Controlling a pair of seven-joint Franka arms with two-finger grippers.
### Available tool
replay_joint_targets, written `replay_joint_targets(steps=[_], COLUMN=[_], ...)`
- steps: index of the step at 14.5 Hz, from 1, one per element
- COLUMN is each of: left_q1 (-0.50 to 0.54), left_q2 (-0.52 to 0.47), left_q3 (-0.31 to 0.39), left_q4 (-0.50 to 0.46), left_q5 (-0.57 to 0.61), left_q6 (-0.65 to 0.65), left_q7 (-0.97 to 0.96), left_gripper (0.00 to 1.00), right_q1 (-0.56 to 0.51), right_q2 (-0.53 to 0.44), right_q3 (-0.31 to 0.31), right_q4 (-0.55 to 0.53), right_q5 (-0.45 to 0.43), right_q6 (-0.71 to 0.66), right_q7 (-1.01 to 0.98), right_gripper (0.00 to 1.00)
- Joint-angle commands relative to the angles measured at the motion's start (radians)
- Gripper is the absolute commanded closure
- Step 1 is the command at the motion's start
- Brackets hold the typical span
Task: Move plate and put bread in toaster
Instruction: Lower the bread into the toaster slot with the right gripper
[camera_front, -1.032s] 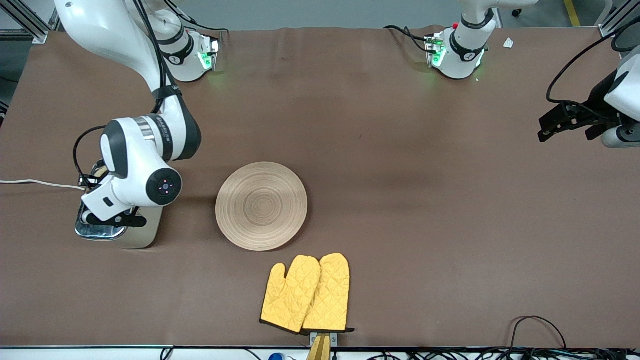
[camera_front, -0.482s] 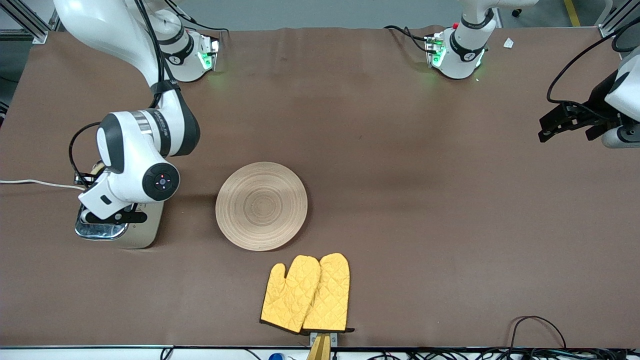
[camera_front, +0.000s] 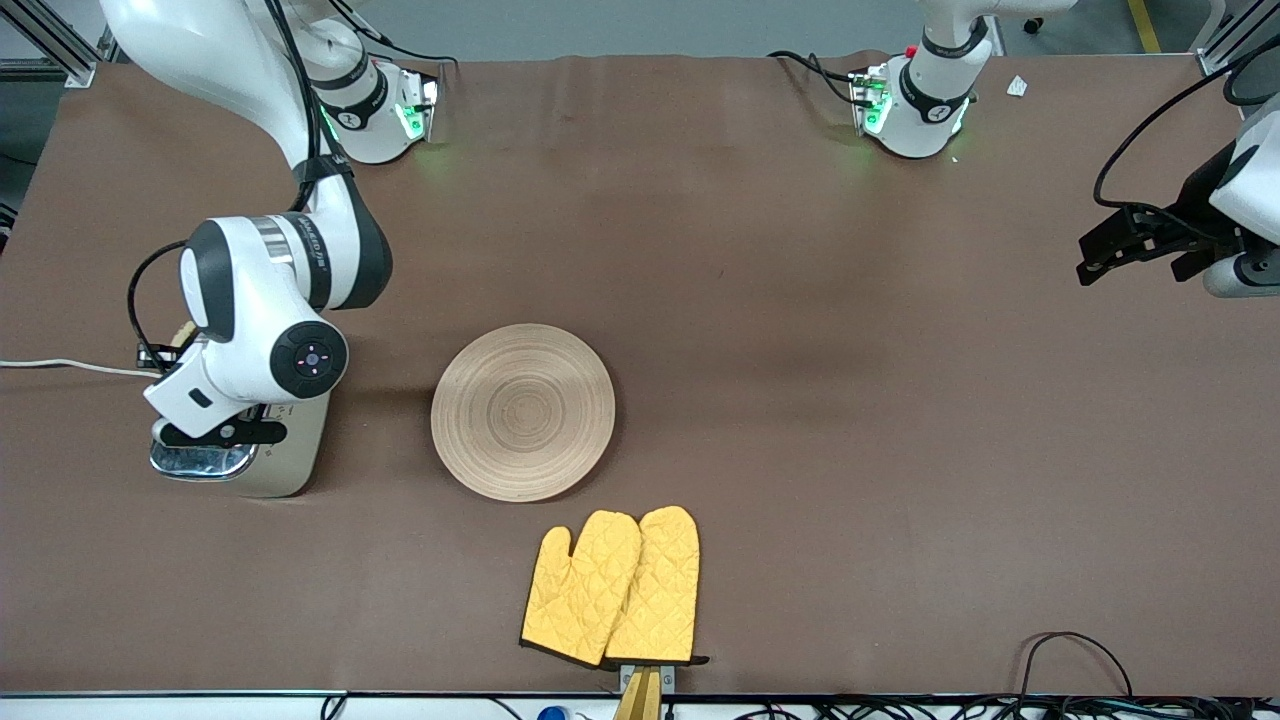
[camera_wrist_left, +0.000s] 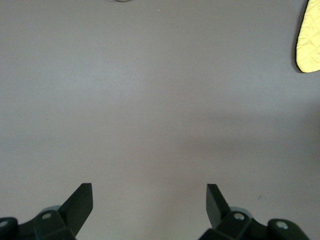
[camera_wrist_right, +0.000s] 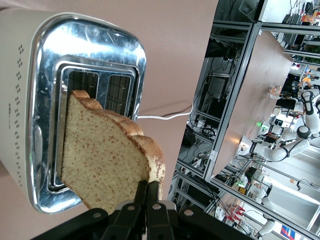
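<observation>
1. Right arm has shifted since the earlier front frames: wrist and elbow slid toward its own end of the bench and slightly farther from the camera, riding over the toaster (camera_front: 240, 462). Plate, mitts and left arm unchanged.
2. Front view: the right gripper (camera_front: 180, 345) is over the toaster, mostly hidden by the wrist; only a sliver of the bread (camera_front: 183, 333) peeks out. The plate (camera_front: 523, 411) lies flat and bare mid-bench, well apart from the toaster, toward the left arm's end from it. A pair of yellow oven mitts (camera_front: 612, 588) lies nearer the camera than the plate. The left gripper (camera_front: 1110, 247) waits over the left arm's end of the bench.
3. Left wrist view: left gripper (camera_wrist_left: 149, 200) has fingers spread wide with nothing between them, only bare bench (camera_wrist_left: 150, 100) below, a mitt edge (camera_wrist_left: 309, 40) at the frame border.
4. Right wrist view: right gripper (camera_wrist_right: 146, 196) has fingers pressed onto the bread's (camera_wrist_right: 107, 162) crust edge, pinching it upright. The slice hangs above the toaster's (camera_wrist_right: 30, 75) chrome top, roughly lined up with one slot (not yet in, as far as I can tell).
5. Risk, my judgement: the slice looks slightly angled to the slot, so lowering now could catch a corner on the chrome rim and bend or tear it; releasing early could leave it lying across the top.
</observation>
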Motion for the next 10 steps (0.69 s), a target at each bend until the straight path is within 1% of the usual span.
replay_joint_targets(steps=[1, 6, 10], left_q1=[0.000, -0.001, 0.001], left_q2=[0.011, 0.011, 0.011], left_q3=[0.002, 0.002, 0.003], left_q4=[0.024, 0.024, 0.024], left_q5=[-0.004, -0.004, -0.004], left_q6=[-0.014, -0.014, -0.014], left_q7=[-0.003, -0.004, 0.003], left_gripper=[0.00, 0.00, 0.00], right_q1=[-0.030, -0.073, -0.082], right_q2=[-0.019, 0.051, 0.070], right_q3=[0.005, 0.002, 0.003], right_q4=[-0.022, -0.019, -0.013], right_q5=[-0.001, 0.004, 0.011], right_q6=[0.055, 0.181, 0.195], right_q7=[-0.007, 0.005, 0.005], right_gripper=[1.00, 1.00, 1.00])
